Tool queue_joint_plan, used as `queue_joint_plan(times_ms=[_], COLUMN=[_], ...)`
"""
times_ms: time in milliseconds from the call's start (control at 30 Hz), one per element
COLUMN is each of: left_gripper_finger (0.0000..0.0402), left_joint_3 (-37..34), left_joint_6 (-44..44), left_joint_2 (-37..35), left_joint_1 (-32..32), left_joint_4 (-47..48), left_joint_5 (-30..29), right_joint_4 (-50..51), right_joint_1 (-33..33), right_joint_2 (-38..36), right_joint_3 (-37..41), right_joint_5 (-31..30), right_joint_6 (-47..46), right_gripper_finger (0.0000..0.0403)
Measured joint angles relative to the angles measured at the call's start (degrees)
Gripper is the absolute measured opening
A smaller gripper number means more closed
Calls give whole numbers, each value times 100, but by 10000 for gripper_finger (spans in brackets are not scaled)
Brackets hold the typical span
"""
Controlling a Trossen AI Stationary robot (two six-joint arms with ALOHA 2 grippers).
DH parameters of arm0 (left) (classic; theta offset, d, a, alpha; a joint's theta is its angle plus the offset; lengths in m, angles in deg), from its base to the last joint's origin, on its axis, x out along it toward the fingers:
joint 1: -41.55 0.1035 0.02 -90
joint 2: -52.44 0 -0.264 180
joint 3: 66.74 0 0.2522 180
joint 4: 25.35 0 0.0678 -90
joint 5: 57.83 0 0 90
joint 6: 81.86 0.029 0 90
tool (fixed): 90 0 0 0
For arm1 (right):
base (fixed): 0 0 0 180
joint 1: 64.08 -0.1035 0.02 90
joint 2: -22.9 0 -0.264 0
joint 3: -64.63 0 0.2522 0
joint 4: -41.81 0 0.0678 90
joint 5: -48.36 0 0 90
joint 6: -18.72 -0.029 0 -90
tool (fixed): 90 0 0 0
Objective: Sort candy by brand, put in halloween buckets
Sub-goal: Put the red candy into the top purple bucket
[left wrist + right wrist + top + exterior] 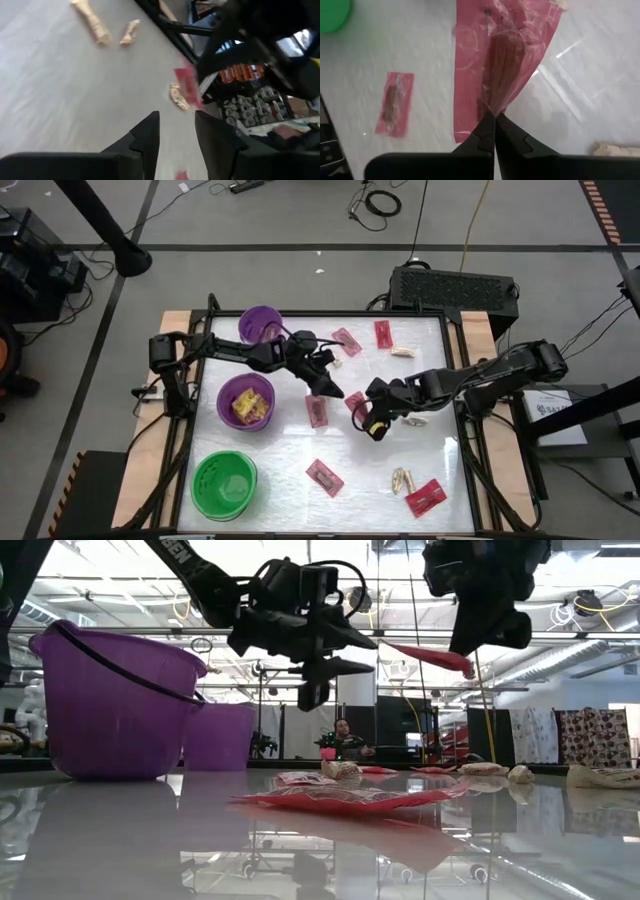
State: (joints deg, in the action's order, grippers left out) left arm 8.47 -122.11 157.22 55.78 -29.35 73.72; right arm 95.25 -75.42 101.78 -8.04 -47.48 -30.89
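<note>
Counter (280,470) first: white, with three buckets down its left side, the small purple bucket (261,324) at the far left corner, the wider purple bucket (245,402) midway holding yellow packets, the green bucket (224,483) at the near left corner. Pink-red packets and pale tan pieces lie scattered toward the right edge, unsorted. Right hand (494,116) hangs above the middle of the counter, fingers together, clamped on a pink packet (502,55) lifted clear, probably for a handover or a carry to a bucket. Left hand (176,131) reaches in from the left side, tilted toward it, fingers apart, empty, just beside.
</note>
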Motion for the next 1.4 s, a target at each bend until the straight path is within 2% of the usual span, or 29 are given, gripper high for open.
queue_joint_plan(times_ms=[167, 667, 1033, 1400], left_gripper_finger=[132, 130, 80, 62], left_joint_3=[0, 0, 0, 0], left_joint_6=[-4, -94, -71, 103], left_joint_2=[-1, -1, -1, -1], left_joint_1=[-45, -31, 42, 38], left_joint_4=[-301, 8, 254, 247], left_joint_5=[182, 182, 130, 248], right_joint_4=[-50, -761, -798, -830], right_joint_1=[119, 451, 417, 424], right_joint_2=[111, 364, 359, 357], right_joint_3=[-2, -2, -2, -2], right_joint_5=[-40, -131, 170, 144], right_joint_6=[245, 744, 728, 828], right_gripper_finger=[0, 0, 0, 0])
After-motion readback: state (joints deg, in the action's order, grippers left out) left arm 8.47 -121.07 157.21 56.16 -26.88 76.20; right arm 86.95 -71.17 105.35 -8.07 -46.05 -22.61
